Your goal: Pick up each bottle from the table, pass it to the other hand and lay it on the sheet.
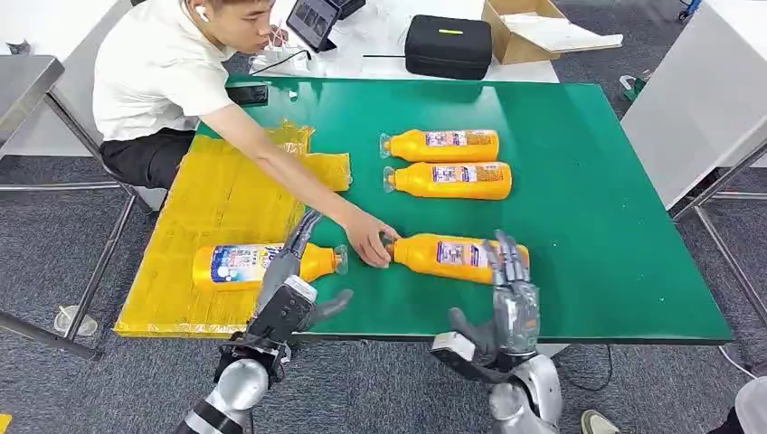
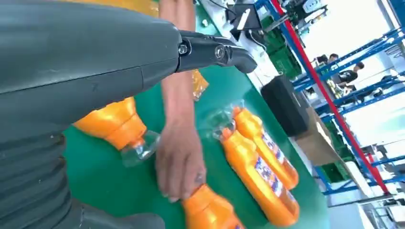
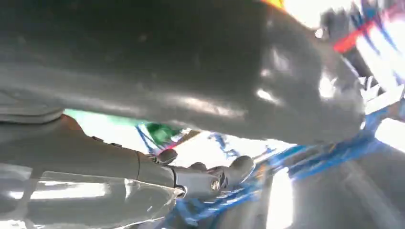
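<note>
Four orange bottles with clear caps: one (image 1: pixel 262 263) lies on my sheet (image 1: pixel 217 208), three on the table (image 1: pixel 615 226). Left hand (image 1: pixel 291 289) and right hand (image 1: pixel 511 289) spread, holding nothing.

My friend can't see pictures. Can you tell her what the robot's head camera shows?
A person's hand touches the neck of an orange bottle on a green table; the robot's right hand rests at its far end. Another bottle lies on a yellow sheet.

Head view looks down over the green table (image 1: pixel 588 226); wrist views sit close behind each hand.
</note>
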Robot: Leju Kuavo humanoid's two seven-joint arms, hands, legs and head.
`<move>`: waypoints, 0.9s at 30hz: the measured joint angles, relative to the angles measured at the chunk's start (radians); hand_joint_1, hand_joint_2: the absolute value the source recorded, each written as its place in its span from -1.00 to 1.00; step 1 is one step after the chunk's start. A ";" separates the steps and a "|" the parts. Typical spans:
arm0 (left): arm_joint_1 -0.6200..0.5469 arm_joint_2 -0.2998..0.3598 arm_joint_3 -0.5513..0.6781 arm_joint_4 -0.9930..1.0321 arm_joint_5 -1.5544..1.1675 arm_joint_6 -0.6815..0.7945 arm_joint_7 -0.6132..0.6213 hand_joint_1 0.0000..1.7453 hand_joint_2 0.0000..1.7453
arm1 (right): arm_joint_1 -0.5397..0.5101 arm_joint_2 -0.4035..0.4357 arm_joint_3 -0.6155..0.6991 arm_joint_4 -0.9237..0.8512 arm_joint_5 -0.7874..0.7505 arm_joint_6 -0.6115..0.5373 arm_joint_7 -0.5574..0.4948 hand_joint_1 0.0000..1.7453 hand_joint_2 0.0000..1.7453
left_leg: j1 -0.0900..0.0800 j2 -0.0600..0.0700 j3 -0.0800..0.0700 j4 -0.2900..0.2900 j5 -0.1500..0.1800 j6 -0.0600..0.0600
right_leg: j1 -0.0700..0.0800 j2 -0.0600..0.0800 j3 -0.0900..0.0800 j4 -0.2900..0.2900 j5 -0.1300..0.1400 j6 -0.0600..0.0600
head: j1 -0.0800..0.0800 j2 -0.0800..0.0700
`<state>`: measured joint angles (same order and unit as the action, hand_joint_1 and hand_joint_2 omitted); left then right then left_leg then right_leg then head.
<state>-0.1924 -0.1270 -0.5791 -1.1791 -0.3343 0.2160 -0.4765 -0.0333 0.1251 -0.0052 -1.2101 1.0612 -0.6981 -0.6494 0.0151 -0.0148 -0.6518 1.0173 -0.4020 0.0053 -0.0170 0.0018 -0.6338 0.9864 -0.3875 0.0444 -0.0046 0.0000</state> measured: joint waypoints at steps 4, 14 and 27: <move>0.036 -0.011 -0.008 -0.051 0.117 -0.066 0.041 -1.00 1.00 | -0.037 -0.032 -0.040 0.066 0.199 0.000 0.123 -1.00 1.00 | 0.000 -0.001 -0.001 0.000 0.000 0.000 | 0.000 0.000 0.000 0.000 0.000 0.000 | 0.000 0.000; 0.086 -0.026 -0.067 -0.076 0.211 -0.059 0.048 -1.00 1.00 | -0.152 -0.133 -0.068 0.240 0.180 0.000 0.228 -1.00 1.00 | 0.000 0.000 -0.001 0.000 0.000 0.001 | 0.000 0.000 0.000 0.000 0.000 0.000 | 0.000 0.000; 0.075 -0.045 -0.075 -0.076 0.259 -0.008 0.054 -1.00 1.00 | -0.283 -0.219 0.032 0.481 0.064 0.004 0.273 -1.00 1.00 | -0.001 0.000 -0.001 0.000 0.000 0.001 | 0.000 0.000 0.000 0.000 0.000 0.001 | 0.000 0.000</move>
<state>-0.1177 -0.1724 -0.6539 -1.2547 -0.0751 0.2083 -0.4227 -0.3160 -0.0939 0.0264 -0.7289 1.1253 -0.6943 -0.3769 0.0144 -0.0152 -0.6526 1.0176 -0.4020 0.0061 -0.0175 0.0016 -0.6335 0.9861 -0.3873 0.0450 -0.0046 0.0000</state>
